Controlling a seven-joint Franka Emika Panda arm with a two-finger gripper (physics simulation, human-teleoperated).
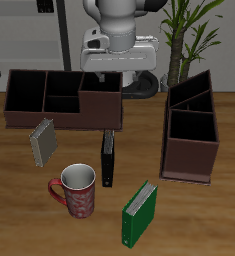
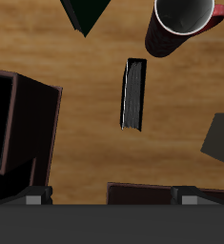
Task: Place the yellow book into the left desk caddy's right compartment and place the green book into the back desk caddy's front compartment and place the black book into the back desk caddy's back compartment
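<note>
I think my next job is the black book [image 2: 133, 93]; it stands upright on the wood table [image 1: 199, 215], just in front of the back caddy [image 1: 61, 98], near the red mug [image 1: 75, 190]; I should come straight down and pinch its thin sides; it looks slim, smooth and dark; my gripper [image 2: 109, 197] looks open and holds nothing.

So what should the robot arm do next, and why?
Probably lower straight toward the black book. The wrist view shows it standing right below the gripper, and no book is in a caddy or held yet.
</note>
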